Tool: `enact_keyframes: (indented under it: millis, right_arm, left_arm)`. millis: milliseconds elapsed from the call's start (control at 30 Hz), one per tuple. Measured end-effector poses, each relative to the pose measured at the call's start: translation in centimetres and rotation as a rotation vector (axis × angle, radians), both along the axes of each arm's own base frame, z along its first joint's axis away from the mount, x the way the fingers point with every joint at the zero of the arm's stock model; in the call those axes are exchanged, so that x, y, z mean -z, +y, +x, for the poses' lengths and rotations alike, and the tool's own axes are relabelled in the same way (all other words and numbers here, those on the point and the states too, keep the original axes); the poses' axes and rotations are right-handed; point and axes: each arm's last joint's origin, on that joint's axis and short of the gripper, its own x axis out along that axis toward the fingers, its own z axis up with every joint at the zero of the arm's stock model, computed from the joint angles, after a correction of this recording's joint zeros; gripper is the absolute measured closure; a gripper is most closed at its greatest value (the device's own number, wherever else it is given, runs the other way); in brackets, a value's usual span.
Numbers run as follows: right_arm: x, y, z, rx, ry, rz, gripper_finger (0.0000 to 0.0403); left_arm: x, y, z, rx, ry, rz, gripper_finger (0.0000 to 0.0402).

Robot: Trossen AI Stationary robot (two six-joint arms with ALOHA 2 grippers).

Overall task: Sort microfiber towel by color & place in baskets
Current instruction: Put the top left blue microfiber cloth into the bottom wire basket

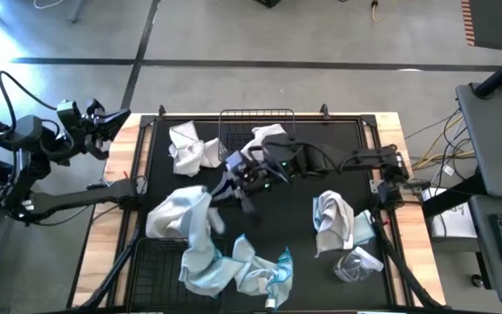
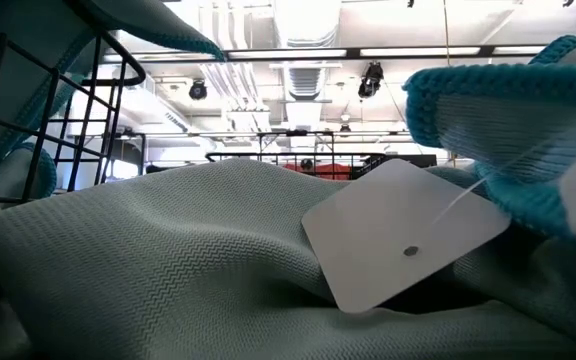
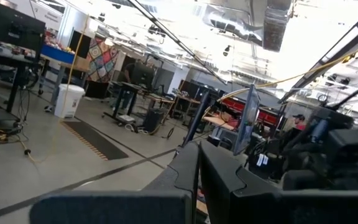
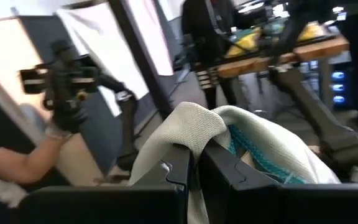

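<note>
1. Right claw [image 1: 232, 185] is out over the middle of the black mat [image 1: 338, 144], and its wrist view shows the fingers pinched onto a pale towel [image 4: 241, 146] with a teal-edged fold tucked in it.
2. From above, that towel [image 1: 181, 209] hangs off the claw toward the left side of the mat, draping down into the pile there.
3. Left claw [image 1: 103, 122] sits parked off the desk's far-left corner; in its wrist view the two fingers stand close together with nothing between them.
4. One basket [image 1: 255, 131] stands at the far edge of the mat with a white towel [image 1: 268, 135] in it.
5. Second basket [image 1: 155, 270] is at the near-left corner, blue cloth [image 1: 207, 266] spilling over its side.
6. Another white towel [image 1: 188, 148] lies just left of the far basket.
7. A pale towel [image 1: 336, 218] is bunched on the right of the mat, with a clear wrapper [image 1: 356, 264] just in front of it.
8. Low view is filled by a pale towel and its white tag [image 2: 398, 235].
</note>
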Motion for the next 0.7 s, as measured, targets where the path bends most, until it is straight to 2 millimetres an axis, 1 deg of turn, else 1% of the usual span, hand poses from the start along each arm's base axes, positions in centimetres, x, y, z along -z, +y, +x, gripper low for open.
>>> enact_keyframes:
  millis: [100,200,267,433,700]
  right_arm:
    - [-0.7,0.6,0.0,-0.016,0.013,-0.036,0.0385]
    - [-1.0,1.2,0.1,-0.028,0.022,-0.047,0.0385]
    - [-0.8,1.5,0.3,-0.035,0.018,-0.046,0.0385]
    - [0.1,2.2,0.4,-0.049,0.083,-0.042,0.0385]
    - [1.5,4.5,0.9,-0.103,0.124,-0.046,0.0385]
  left_arm:
    - [0.0,0.0,0.0,0.004,-0.007,-0.016,0.0402]
    - [0.0,0.0,0.0,0.007,-0.013,-0.026,0.0402]
    - [0.0,0.0,0.0,0.008,-0.014,-0.030,0.0402]
    - [0.0,0.0,0.0,0.010,-0.019,-0.038,0.0402]
    - [0.0,0.0,0.0,0.011,-0.021,-0.041,0.0402]
